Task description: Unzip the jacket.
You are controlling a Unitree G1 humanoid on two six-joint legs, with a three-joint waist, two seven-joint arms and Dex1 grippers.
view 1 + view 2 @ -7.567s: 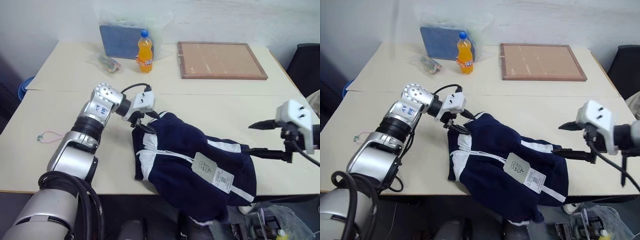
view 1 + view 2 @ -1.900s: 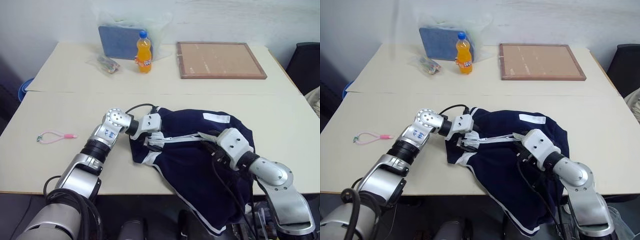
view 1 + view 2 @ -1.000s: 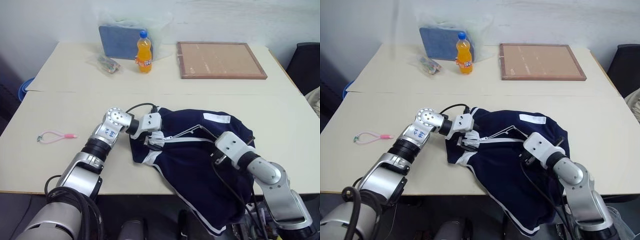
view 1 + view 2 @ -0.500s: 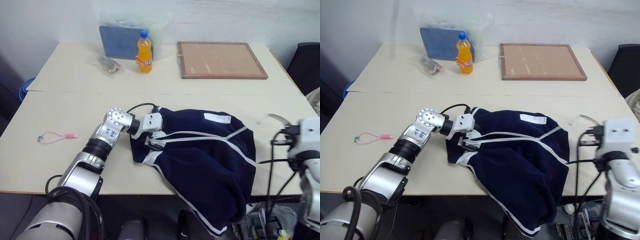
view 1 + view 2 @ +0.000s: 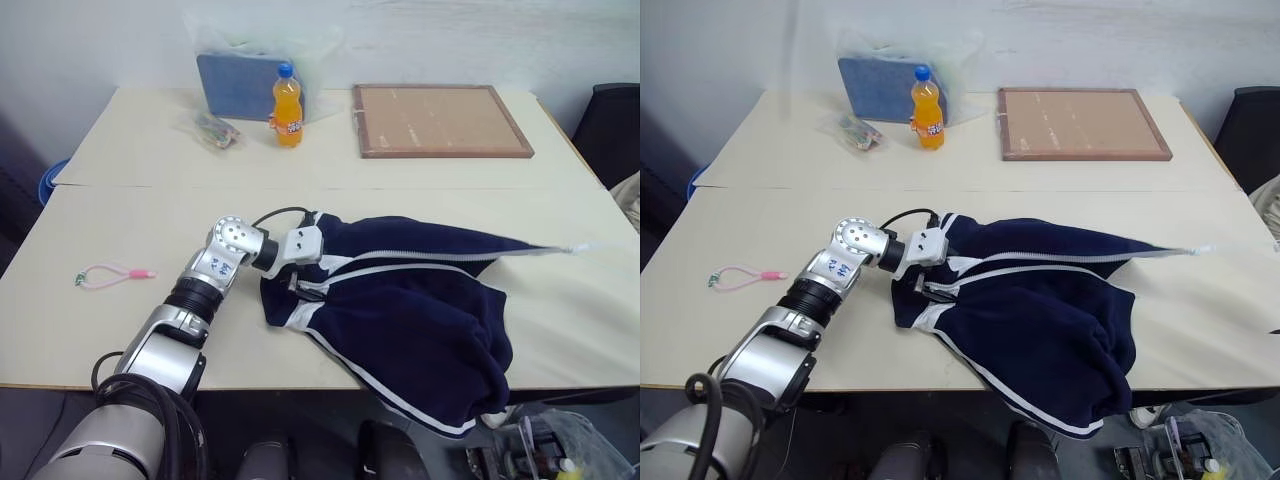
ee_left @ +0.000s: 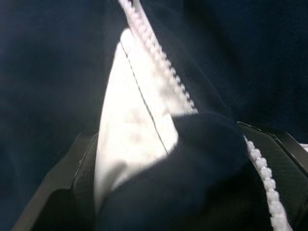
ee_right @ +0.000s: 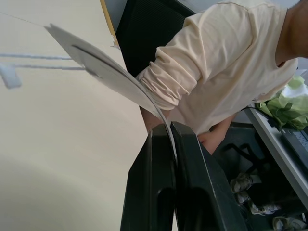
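Navy jacket [image 5: 400,310] at centre of the head views, spread on the pale table [image 5: 120,230], lower hem spilling over the near edge. Two white zipper lines [image 5: 430,257] fanning out from the collar, upper one drawn taut into a thin tip [image 5: 575,248] near the right edge of the frame; judged partly unzipped, hang tag in hand. Collar end pinned left of centre by the left gripper [image 5: 300,275]: jaws wide but packed with cloth, white collar lining [image 6: 134,130] and zipper teeth [image 6: 159,62] bunched between the black fingers [image 6: 284,144], so read as a firm hold on the jacket. At the far end, hang tag [image 7: 106,72] running from upper left of the right wrist view down into the right gripper [image 7: 172,127], fingers pressed tight together on the paper. To finish well: keep the collar anchored, pull in line with the zipper rather than upward, go gently since paper and cord may tear, and watch that the whole garment does not slide rightward. Farther out, an orange bottle [image 5: 287,105] and a wooden board [image 5: 440,120] along the top of the frame, a pink cord [image 5: 105,272] at the left. Beyond the closed fingers, a person's sleeve [image 7: 226,62] at upper right.
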